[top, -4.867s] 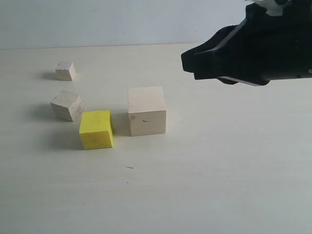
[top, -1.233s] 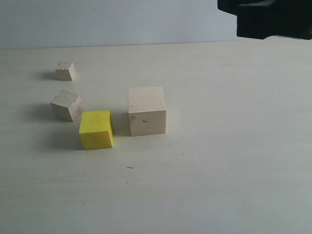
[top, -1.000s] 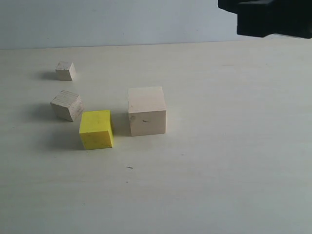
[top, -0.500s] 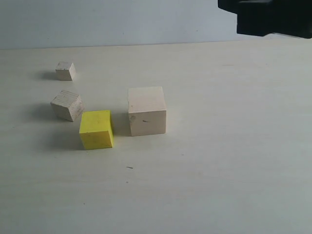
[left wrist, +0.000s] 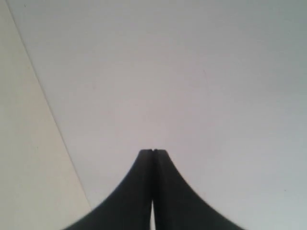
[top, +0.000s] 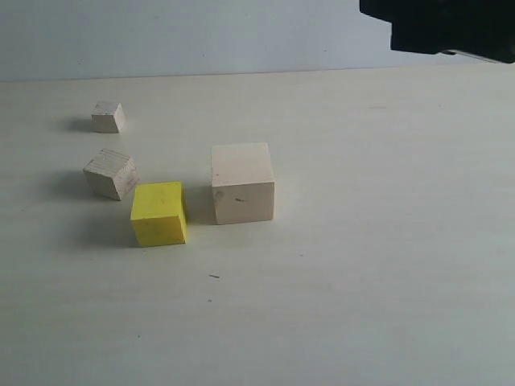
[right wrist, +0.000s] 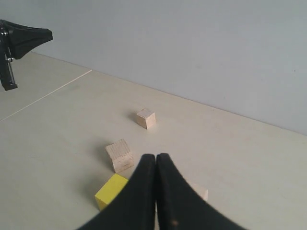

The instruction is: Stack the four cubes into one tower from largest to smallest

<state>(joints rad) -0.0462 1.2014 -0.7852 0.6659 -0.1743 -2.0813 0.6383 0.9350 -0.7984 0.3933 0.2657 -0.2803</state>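
Nothing is stacked yet, and every block sits on the table. Nearest is the yellow cube. The big pale cube is just beside it and looks like a good bottom block. Behind the yellow one is the grainy wood cube, and farthest back is the tiny cube. The right gripper hangs high above them, fingers pressed together, holding nothing. The left gripper is off to the side, likely to keep out of the way, and its fingers are together too.
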